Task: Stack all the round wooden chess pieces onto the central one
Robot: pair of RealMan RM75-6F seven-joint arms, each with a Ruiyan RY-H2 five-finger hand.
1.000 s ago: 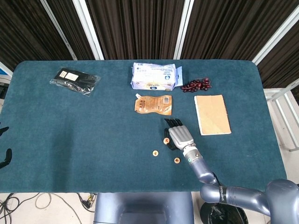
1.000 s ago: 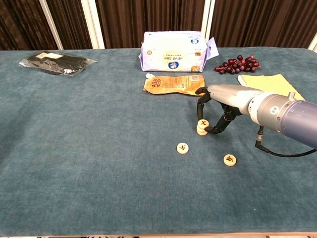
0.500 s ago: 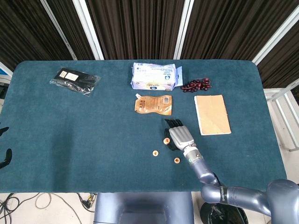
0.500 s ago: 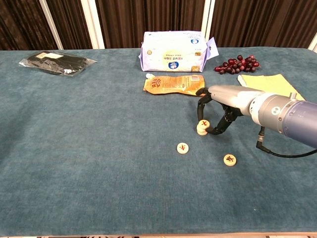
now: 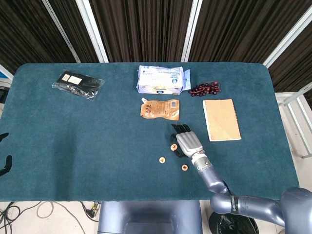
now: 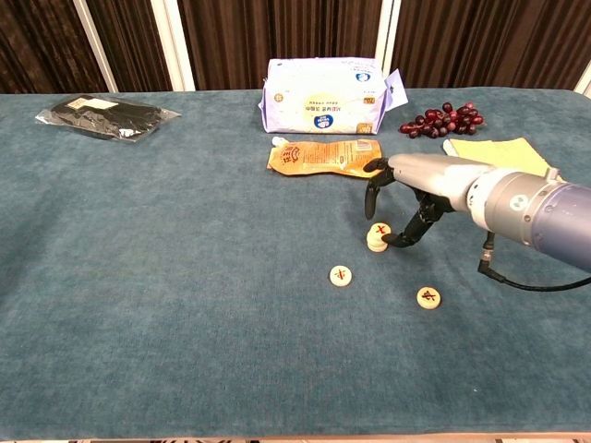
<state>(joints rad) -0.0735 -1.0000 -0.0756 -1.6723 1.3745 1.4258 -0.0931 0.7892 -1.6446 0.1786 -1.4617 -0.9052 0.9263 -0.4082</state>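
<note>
We noted the right hand [image 6: 406, 198] low over the table, right of centre in the chest view, fingers curled downward. The thumb tip touched the side of the small stack of wooden pieces [image 6: 378, 236]; the fingers stood clear of it, so there was no true pinch. The top piece sat tilted and a little off the one under it, red mark facing up.

Two more wooden pieces lay flat and apart on the cloth: one [image 6: 341, 275] lower left of the stack, another [image 6: 428, 297] lower right of it, near the arm's cable. In the head view the same three sat just below centre, with the stack [image 5: 173, 146] at the hand's left edge.

The left hand showed only as dark fingertips [image 5: 5, 163] at the far left edge of the head view; we could not tell its state.

Elsewhere on the blue table [image 5: 73, 136]:
- brown pouch [image 6: 324, 156] just above the hand
- white packet [image 6: 325, 96] at top centre
- grapes [image 6: 441, 120] to its right
- notebook [image 5: 221, 119] right of the hand
- black bag [image 6: 105, 117] at upper left
</note>
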